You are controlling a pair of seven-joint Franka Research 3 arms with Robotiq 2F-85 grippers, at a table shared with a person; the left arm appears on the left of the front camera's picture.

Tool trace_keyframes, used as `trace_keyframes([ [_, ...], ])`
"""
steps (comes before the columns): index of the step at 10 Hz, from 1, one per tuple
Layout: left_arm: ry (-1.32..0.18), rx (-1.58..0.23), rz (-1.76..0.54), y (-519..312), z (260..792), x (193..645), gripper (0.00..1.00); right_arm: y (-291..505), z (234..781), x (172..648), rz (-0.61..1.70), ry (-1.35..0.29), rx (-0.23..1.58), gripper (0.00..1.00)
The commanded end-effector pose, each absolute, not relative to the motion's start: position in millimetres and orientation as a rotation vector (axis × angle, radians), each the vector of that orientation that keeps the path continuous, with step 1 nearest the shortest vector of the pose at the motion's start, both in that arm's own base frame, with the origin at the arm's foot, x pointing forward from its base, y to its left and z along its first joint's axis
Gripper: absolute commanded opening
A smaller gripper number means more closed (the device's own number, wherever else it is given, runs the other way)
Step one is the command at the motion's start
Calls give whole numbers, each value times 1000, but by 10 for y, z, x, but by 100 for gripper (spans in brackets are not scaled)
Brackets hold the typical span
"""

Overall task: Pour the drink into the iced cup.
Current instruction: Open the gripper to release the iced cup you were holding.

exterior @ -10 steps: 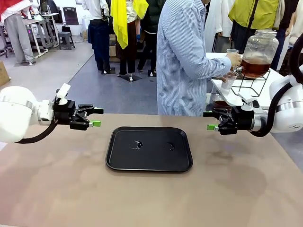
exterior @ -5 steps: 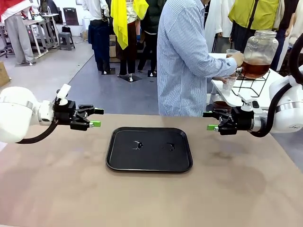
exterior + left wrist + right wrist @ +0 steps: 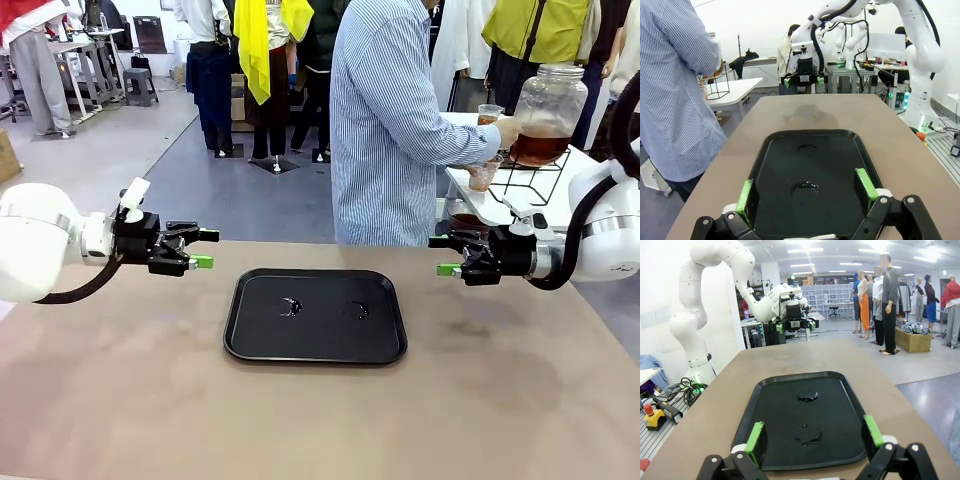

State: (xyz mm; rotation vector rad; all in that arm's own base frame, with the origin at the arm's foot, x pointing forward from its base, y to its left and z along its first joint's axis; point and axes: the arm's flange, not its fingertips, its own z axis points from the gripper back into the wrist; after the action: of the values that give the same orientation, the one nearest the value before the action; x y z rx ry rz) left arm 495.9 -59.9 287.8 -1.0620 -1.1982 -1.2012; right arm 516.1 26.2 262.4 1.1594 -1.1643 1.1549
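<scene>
Bench (image 3: 150, 400) is bare apart from the black tray (image 3: 240, 340) sitting mid-bench toward the far edge, w/ two small wet patches on it, no cups. The person in the striped shirt (image 3: 385, 120) is still at the side table past the bench's far right corner; over the last second a hand (image 3: 505, 130) has kept a small cup (image 3: 489, 112) up at the big glass jar (image 3: 545, 110) holding the amber drink (image 3: 540, 146). Second cup (image 3: 482, 176) is held lower, just beside the wire stand. So prob still filling (nothing for the robot to pour yet).

Left claw (image 3: 203, 249) hangs near the left edge, fingers apart, empty. Right claw (image 3: 442, 255) by the right edge, also apart, empty. Neither has moved.

Room: open bench on both sides of the tray and along the whole near edge; straight paths inward for both arms.
</scene>
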Motion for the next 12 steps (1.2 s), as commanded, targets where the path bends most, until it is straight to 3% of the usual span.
trace_keyframes([
  [1,-1203,-1052,-1197,-613,2893,4960,100,270,2652,5168,1155,-1161,1160,100],
  [12,-1203,-1052,-1197,-613,2893,4960,100,270,2652,5168,1155,-1161,1160,100],
])
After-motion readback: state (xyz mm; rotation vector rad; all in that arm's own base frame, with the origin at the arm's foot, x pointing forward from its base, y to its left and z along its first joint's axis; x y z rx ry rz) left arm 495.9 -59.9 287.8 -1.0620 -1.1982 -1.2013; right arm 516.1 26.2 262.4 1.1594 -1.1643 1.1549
